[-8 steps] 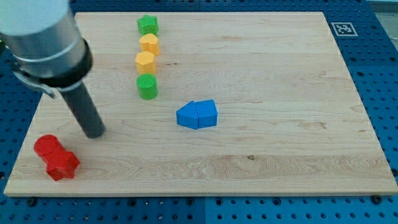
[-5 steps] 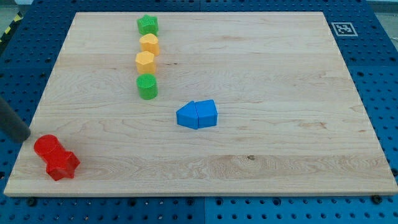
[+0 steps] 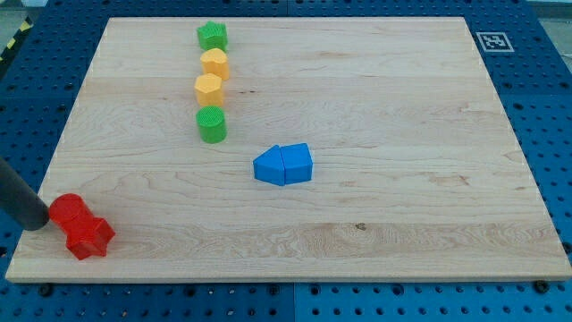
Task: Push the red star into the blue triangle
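Tool (image 3: 37, 222) beside red block (image 3: 70, 211), board edge (image 3: 36, 234).

plain dark rod, rounded my tip (image 3: 37, 222), matte black

Up near the view's top left, four small blocks stand in a column on the pale wooden board (image 3: 402, 134): a green star-like block (image 3: 213, 37), two yellow blocks (image 3: 214, 63) (image 3: 208, 88), then a green round block (image 3: 212, 124). A printed black-and-white marker (image 3: 492, 41) sits at the board's top right corner.
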Motion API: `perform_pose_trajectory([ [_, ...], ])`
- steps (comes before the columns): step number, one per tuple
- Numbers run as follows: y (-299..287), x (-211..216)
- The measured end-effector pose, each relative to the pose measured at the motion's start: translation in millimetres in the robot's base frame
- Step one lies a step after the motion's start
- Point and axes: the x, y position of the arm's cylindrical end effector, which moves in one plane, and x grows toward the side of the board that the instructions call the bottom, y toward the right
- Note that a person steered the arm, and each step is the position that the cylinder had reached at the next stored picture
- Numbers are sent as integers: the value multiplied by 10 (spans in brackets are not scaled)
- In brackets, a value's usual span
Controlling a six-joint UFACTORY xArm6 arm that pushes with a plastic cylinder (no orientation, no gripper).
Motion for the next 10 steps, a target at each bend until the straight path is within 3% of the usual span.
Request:
perform_pose_trajectory([
  [2, 249, 318],
  [6, 1284, 320],
  [10, 962, 318],
])
